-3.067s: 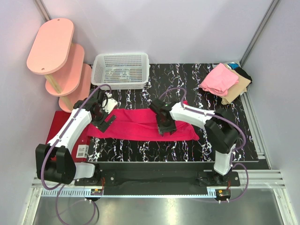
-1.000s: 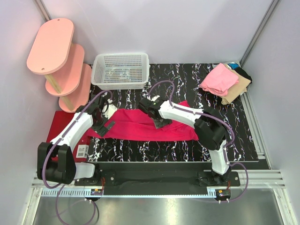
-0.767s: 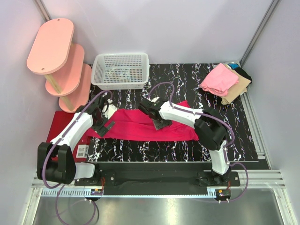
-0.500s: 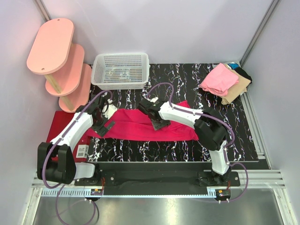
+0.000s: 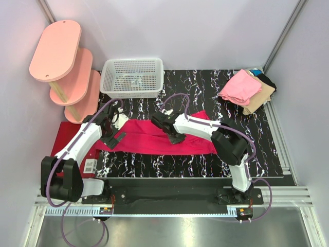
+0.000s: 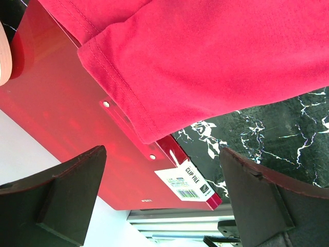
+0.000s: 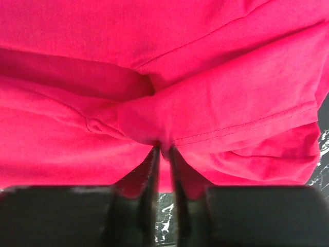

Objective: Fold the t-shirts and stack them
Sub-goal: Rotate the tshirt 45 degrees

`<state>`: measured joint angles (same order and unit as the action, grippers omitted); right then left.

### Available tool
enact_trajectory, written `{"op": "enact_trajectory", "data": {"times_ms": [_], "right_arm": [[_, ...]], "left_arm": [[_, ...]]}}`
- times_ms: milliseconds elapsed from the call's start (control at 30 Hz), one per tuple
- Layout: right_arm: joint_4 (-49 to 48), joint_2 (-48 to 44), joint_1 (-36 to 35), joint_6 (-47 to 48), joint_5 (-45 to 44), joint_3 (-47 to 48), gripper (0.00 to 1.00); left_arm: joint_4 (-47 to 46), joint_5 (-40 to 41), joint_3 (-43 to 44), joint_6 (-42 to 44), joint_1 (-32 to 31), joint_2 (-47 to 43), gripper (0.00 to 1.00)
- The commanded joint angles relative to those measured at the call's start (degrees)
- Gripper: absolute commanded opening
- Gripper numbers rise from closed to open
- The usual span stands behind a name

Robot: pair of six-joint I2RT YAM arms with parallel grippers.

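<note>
Change: since the earlier view the right pincer has been shifted slightly toward the far side over the magenta-red t-shirt, and its fingers have been drawn in.
Grip of the right pincer: the fingers are pressed nearly together, and a raised fold of the magenta-red t-shirt is pinched between them near the shirt's middle.
State of the left pincer: it is spread wide and held above the shirt's left sleeve hem; nothing is gripped.
Place of the magenta-red t-shirt: it is laid as a long band across the near middle of the table, with the left sleeve end lapped over the dark red mat.
Dark red mat: it is set at the table's left edge, with a white label at one corner.
Basket: white mesh, placed beyond the shirt and apart from it.
Folded t-shirts: they are piled in the far right corner, with the light pink one on top, the tan one beneath and the black/teal one at the back.
Pink shelf: its tiers are seen at the far left.
</note>
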<state>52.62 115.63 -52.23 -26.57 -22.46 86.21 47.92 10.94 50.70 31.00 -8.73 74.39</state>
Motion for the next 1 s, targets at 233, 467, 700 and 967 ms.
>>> {"op": "enact_trajectory", "data": {"times_ms": [233,467,700,967], "right_arm": [[-0.9,0.3,-0.4,1.0,-2.9,3.8,0.0],[-0.2,0.7,0.6,3.7,-6.6,10.4,0.0],[-0.3,6.6,2.4,3.7,-5.9,15.9,0.0],[-0.7,11.6,3.6,3.5,-4.2,18.6,0.02]], "left_arm": [[-1.2,0.9,1.1,0.1,0.3,-0.6,0.99],[-1.5,1.1,0.3,0.1,0.3,-0.6,0.99],[-1.4,1.6,0.0,0.5,0.3,-1.0,0.99],[-1.6,2.9,-1.5,1.7,0.3,-2.0,0.99]]}}
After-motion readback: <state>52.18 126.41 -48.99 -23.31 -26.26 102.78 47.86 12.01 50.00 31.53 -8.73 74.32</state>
